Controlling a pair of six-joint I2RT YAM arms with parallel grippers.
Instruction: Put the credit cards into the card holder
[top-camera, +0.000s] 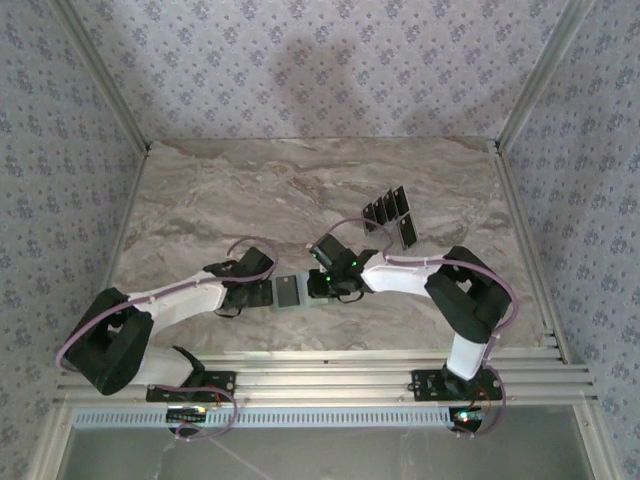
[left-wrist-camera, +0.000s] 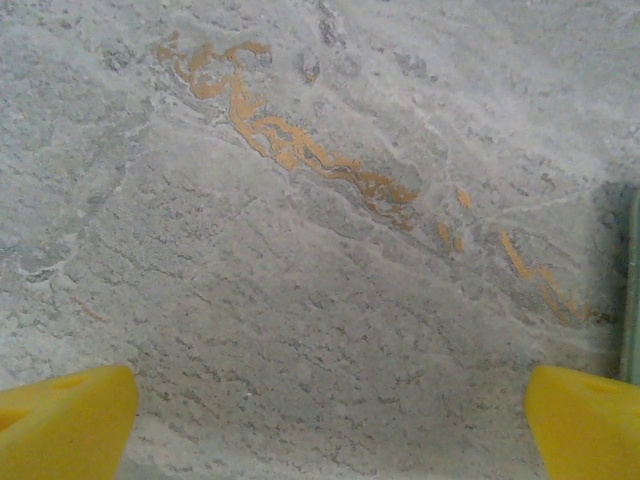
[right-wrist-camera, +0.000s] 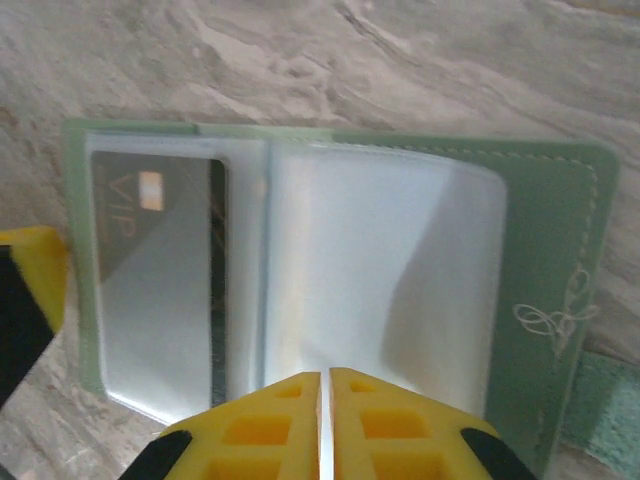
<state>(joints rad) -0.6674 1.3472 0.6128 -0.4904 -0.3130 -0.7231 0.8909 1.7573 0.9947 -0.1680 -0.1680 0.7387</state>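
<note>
Top external view: the card holder (top-camera: 290, 292) lay open and flat on the marble table (top-camera: 200, 190), toward the front edge and between the two grippers. The left gripper (top-camera: 262, 288) sat just beside the holder's left edge, and the right gripper (top-camera: 322, 284) was over its right half. Several credit cards (top-camera: 390, 213) lay in a fanned, overlapping group on the table, behind and to the right of the holder and well apart from it. Neither arm touched them.

Left wrist view: the left gripper (left-wrist-camera: 322, 425) stood spread wide, its yellow fingertips (left-wrist-camera: 60, 420) at the two lower corners with bare marble between them. It held nothing. A thin green strip of the card holder (left-wrist-camera: 632, 290) showed at the right border.

Right wrist view: the fingers of the right gripper (right-wrist-camera: 322, 390) were pressed together, over a clear plastic sleeve (right-wrist-camera: 380, 260) of the card holder (right-wrist-camera: 545, 230). The sleeve bulged upward off the cover. A dark card (right-wrist-camera: 155, 250), marked "VIP" with a small gold chip, sat inside the left-hand pocket. The green cover carried a stitched border and a small line motif near its right side. A green strap (right-wrist-camera: 605, 400) stuck out at the lower right. Another yellow fingertip (right-wrist-camera: 25, 290) showed at the left border, just beside the holder's left edge.
</note>
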